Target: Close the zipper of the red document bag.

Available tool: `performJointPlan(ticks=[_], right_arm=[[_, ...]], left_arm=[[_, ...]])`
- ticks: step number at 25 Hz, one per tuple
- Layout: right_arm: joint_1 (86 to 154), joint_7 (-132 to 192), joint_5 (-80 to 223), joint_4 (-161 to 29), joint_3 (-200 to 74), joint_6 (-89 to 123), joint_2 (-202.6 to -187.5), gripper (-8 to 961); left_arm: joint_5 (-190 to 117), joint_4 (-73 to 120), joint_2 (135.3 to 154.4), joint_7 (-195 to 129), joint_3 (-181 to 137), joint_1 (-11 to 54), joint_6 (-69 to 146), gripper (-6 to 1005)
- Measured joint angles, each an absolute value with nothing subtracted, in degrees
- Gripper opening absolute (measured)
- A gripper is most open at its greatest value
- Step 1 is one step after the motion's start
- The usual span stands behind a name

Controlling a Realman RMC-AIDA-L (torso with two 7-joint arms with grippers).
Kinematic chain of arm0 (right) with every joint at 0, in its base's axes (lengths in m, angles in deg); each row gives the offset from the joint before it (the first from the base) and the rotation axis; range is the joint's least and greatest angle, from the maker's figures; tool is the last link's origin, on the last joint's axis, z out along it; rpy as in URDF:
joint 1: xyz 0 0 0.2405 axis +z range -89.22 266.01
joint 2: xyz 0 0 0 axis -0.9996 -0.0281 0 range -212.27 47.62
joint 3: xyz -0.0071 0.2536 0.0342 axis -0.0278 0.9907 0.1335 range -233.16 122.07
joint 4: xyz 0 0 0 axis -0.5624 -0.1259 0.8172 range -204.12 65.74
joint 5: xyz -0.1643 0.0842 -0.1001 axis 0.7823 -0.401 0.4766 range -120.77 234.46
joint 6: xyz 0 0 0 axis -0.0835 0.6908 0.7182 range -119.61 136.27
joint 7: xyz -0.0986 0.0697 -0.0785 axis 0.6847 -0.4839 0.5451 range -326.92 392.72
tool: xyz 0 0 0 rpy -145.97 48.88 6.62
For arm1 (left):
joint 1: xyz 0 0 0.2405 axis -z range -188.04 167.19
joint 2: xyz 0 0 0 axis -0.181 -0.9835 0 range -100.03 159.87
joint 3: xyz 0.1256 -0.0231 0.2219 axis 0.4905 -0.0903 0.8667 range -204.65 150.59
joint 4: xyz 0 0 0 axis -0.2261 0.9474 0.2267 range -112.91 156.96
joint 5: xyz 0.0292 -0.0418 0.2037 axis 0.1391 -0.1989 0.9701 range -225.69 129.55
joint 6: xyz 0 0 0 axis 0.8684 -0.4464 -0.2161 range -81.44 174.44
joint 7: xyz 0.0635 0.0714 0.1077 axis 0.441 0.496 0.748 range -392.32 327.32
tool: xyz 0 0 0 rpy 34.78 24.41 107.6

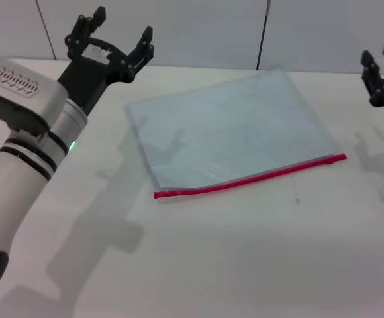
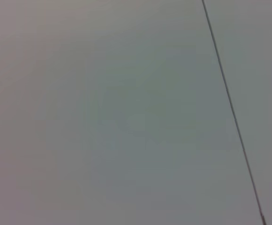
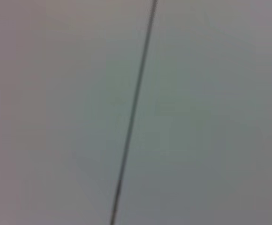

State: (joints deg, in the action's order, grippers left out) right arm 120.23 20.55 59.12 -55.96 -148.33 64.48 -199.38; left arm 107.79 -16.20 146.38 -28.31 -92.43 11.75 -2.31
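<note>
Translucent document bag lies flat mid-frame, zipper along its lower edge. Left gripper, upper left, gapes empty. Right gripper, right edge: fingers' spread unclear.

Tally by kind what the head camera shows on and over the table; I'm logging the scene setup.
Document bag with red zipper: 1
Grippers, left gripper open and raised, right gripper at the table's edge: 2
Table: 1
Total: 4
</note>
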Motion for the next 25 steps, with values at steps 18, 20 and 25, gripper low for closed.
performJointPlan(ticks=[18, 20, 25], right_arm=[[120.98, 20.71, 53.64, -59.93, -147.74, 62.23, -199.32, 375], [120.99, 20.70, 53.62, -59.99, -147.74, 61.87, -199.31, 375], [121.09, 20.70, 53.60, -60.03, -147.67, 61.55, -199.31, 375]], left_arm=[[107.58, -6.53, 146.79, -33.42, -91.57, 14.94, -7.36, 861], [107.58, -6.12, 146.76, -33.87, -91.57, 15.08, -7.47, 861], [107.53, -4.91, 146.80, -34.32, -91.63, 15.66, -8.00, 861]])
